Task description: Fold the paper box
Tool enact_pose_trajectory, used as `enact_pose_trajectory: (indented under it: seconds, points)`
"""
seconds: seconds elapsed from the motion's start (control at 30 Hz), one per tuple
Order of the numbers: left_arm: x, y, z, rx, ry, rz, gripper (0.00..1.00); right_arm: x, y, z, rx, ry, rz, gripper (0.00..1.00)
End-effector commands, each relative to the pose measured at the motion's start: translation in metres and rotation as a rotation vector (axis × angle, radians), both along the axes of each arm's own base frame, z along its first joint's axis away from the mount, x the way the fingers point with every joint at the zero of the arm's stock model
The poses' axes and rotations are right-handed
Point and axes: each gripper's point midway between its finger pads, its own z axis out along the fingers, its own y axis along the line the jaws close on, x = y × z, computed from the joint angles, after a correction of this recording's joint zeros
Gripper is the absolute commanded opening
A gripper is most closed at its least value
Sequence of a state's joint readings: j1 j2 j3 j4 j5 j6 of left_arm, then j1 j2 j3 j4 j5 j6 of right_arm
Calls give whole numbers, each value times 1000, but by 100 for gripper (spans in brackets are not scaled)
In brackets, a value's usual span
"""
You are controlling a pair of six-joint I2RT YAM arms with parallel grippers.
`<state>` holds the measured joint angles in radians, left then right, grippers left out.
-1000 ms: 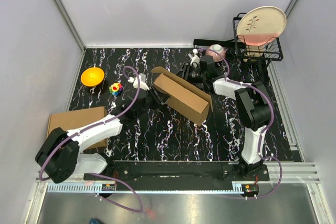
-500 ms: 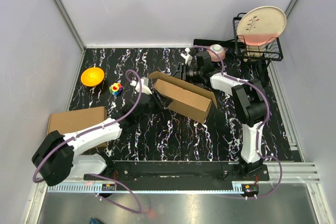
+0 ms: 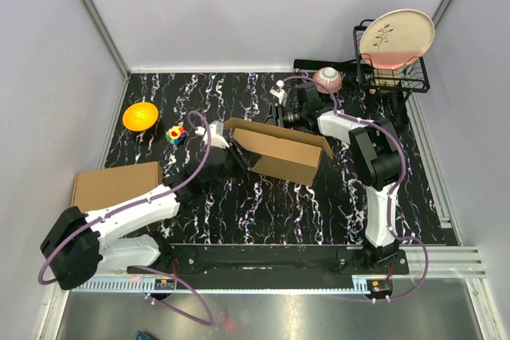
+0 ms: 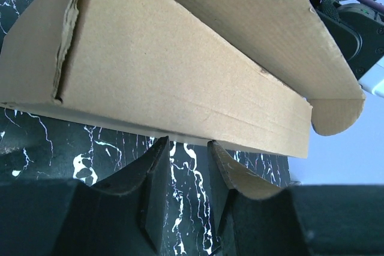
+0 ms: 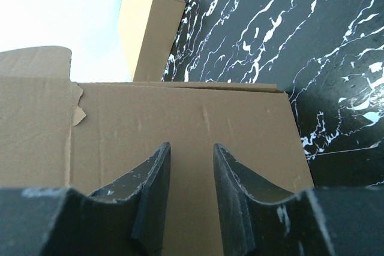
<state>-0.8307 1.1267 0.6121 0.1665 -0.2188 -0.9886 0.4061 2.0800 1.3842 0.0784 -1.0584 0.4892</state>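
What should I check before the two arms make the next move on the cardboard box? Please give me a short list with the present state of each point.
1. Left gripper open, with nothing between its fingers: ok.
2. Left gripper touching the paper box: cannot tell; its tips are at the box's lower edge.
3. Right gripper open, over a flat box panel: ok.
4. Box completely folded: not ok; a rounded tab sticks out at one end.
5. Colourful toy and orange bowl apart from the box: ok.
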Motion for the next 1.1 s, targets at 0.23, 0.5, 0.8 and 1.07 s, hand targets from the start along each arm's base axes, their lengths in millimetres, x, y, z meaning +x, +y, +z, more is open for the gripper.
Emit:
enact_pose_trajectory:
  seconds: [0.23, 0.5, 0.8, 1.07]
  points:
    - [-8, 7, 25, -44, -49, 36, 35, -21, 1, 10, 32, 4, 134, 43]
    - [-12, 26, 34, -22, -82, 79, 36, -9, -6, 7, -47, -14, 53, 44]
    - [-14, 49, 62, 5, -170, 122, 38, 22, -19, 14, -109, -34, -82, 45]
    - [-12, 70, 91, 41, -253, 181, 41, 58, -42, 29, -184, -83, -245, 46]
